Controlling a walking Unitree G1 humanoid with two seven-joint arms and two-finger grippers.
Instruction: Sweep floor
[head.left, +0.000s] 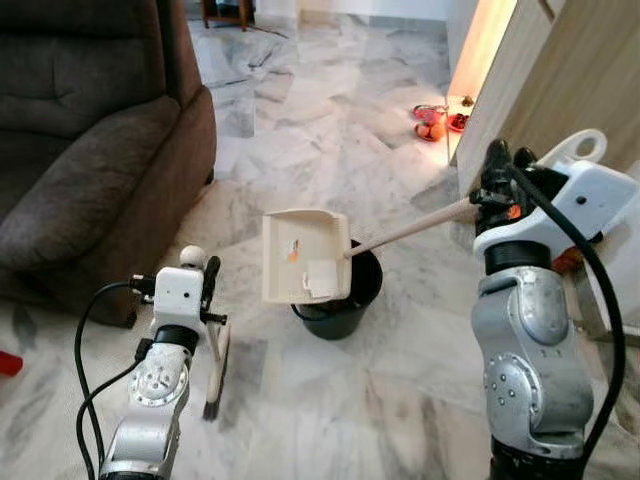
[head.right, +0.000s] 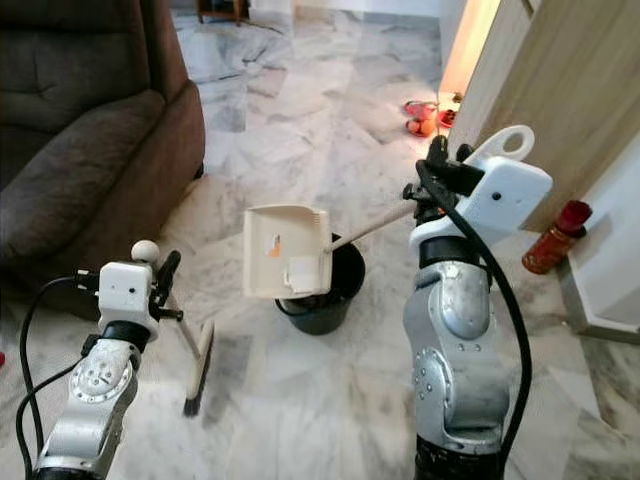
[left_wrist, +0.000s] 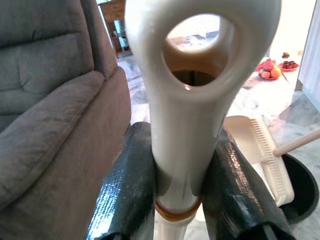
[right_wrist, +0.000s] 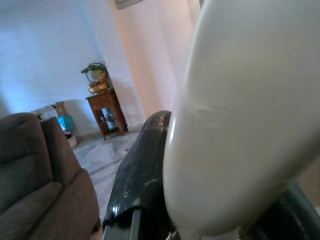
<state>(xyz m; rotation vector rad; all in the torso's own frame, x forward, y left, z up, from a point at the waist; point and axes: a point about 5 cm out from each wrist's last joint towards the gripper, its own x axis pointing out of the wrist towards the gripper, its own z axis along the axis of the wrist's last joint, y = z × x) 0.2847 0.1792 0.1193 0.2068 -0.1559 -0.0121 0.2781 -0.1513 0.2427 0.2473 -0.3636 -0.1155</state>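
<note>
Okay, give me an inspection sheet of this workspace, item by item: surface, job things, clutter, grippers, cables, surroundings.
Surface: grey-veined marble floor, dry as far as can be told.
Job's things: cream dustpan tipped over a black bin, an orange scrap and pale paper on its tray; brush with its bristles at the floor.
Clutter: red bottle by the wooden panel; red dish of fruit on the floor; a red item at the picture's left edge.
Grippers: left gripper shut on the brush handle; right gripper shut on the dustpan handle.
Cables: black cables along both arms.
Surroundings: brown sofa; wooden side table with a plant.
</note>
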